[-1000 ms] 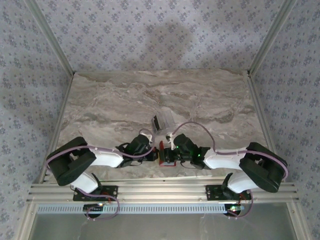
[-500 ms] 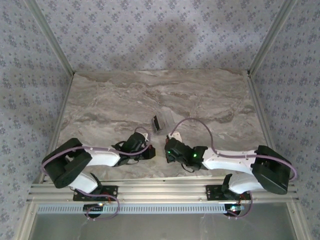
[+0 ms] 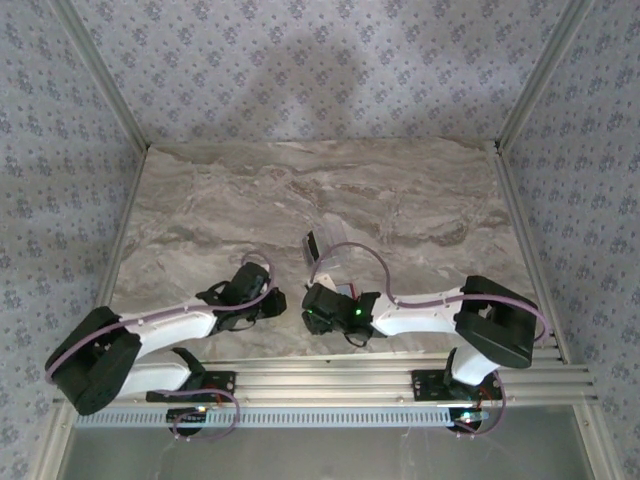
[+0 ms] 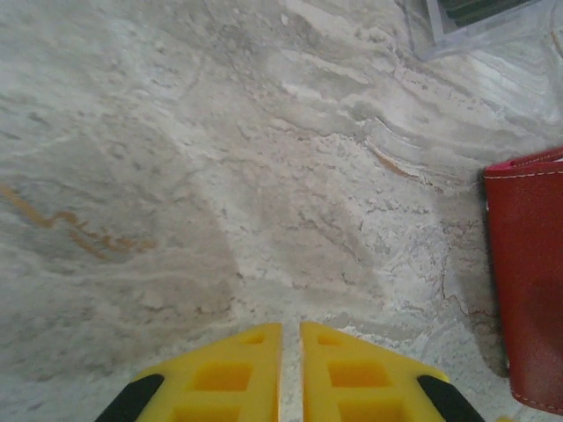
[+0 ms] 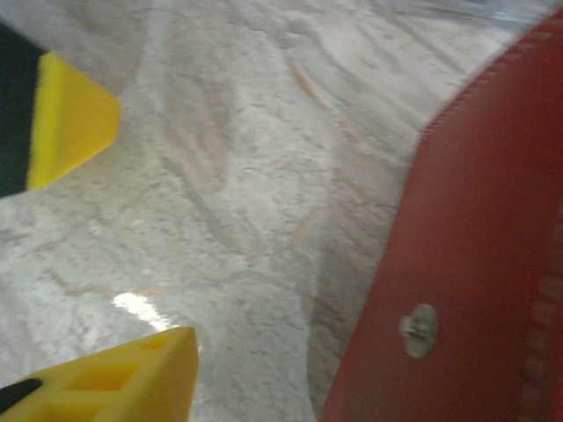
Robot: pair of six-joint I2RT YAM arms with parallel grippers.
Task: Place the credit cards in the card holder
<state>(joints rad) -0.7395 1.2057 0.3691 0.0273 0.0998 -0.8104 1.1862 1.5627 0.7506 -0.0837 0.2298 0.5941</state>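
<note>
Jaws on left gripper (image 4: pixel 290 327) almost closed, thin slit, nothing held. Right gripper (image 5: pixel 154 224) jaws wide apart, empty. Red wallet (image 4: pixel 528 281) sits partly open on the table (image 4: pixel 220 176), just right of both grippers. Dark cards (image 4: pixel 479 7) sit in clear box (image 4: pixel 466 37), ahead-right of left gripper.

The left wrist view's edges cut off the small red stitched wallet (image 4: pixel 528 281) and, beyond it, the clear plastic box (image 4: pixel 479 28).
</note>
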